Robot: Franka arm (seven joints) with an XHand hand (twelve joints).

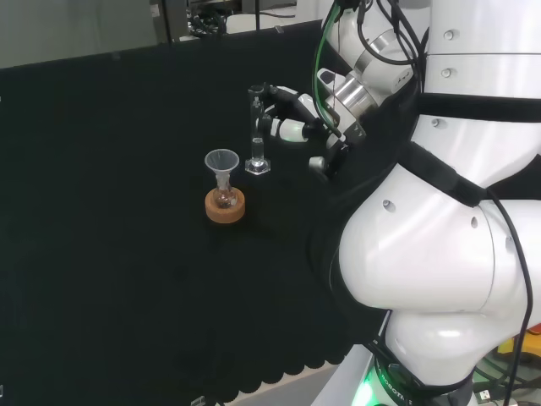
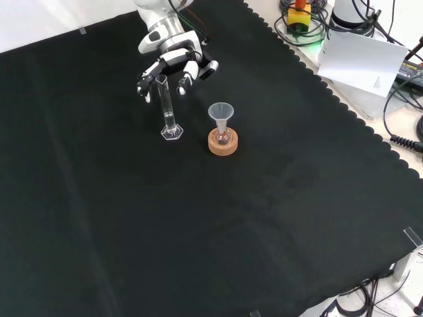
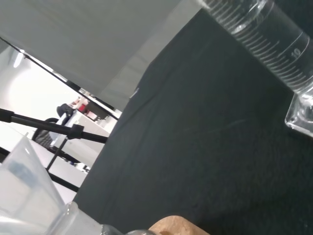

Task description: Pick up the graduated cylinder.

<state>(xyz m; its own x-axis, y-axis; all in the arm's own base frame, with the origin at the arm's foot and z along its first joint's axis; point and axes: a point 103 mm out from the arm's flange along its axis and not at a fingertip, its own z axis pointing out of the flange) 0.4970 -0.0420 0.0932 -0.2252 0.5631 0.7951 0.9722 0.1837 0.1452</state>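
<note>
The graduated cylinder (image 1: 256, 135) is a slim clear tube on a hexagonal foot, standing upright on the black cloth (image 1: 110, 254). In the front view the cylinder (image 2: 167, 109) rises up between the spread fingers of the hand (image 2: 173, 61), which reaches in from the top. The fingers (image 2: 143, 86) hang relaxed on either side of the tube's mouth and do not close on it. In the head view the hand (image 1: 292, 114) sits just right of the cylinder's top. The wrist view shows the cylinder's printed scale (image 3: 266, 41) and foot (image 3: 302, 115) close up.
A small flask with a clear funnel (image 2: 221, 113) in its neck stands on a cork ring (image 2: 223, 143), right of the cylinder in the front view. In the head view the funnel (image 1: 222, 161) and cork ring (image 1: 225, 207) are left of the cylinder. The arm's white links (image 1: 439, 237) are at right.
</note>
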